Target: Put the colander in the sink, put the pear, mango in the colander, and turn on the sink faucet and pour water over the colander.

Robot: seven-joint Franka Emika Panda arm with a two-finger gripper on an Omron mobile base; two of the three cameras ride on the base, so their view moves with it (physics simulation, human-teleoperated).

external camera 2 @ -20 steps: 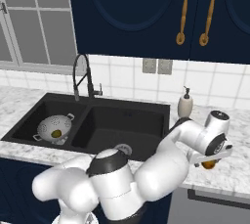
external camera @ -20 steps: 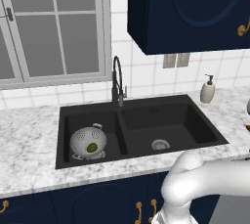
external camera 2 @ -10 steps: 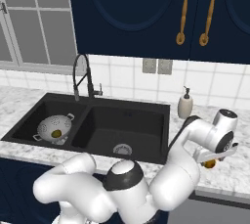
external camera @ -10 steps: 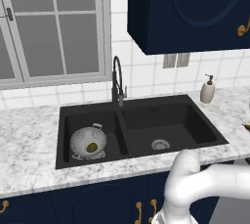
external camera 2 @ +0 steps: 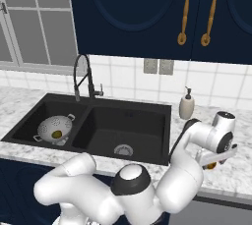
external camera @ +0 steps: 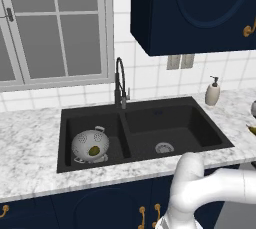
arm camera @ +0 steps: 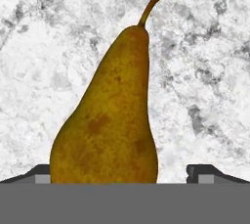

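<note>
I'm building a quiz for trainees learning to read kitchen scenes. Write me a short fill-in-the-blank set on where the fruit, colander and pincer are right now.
1. The colander sits in the ____ basin of the black sink, seen from the base cameras.
2. The brown pear lies on the ____ counter.
3. The pincer straddles the pear with its jaws ____.
4. The soap dispenser stands on the ____ side of the faucet.

Missing words: left; marble; open; right

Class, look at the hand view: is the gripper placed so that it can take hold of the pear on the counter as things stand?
Probably yes. The gripper is open, one finger tip on each side of the pear, which lies on the marble counter with nothing between them. It likely needs only to close.
</note>
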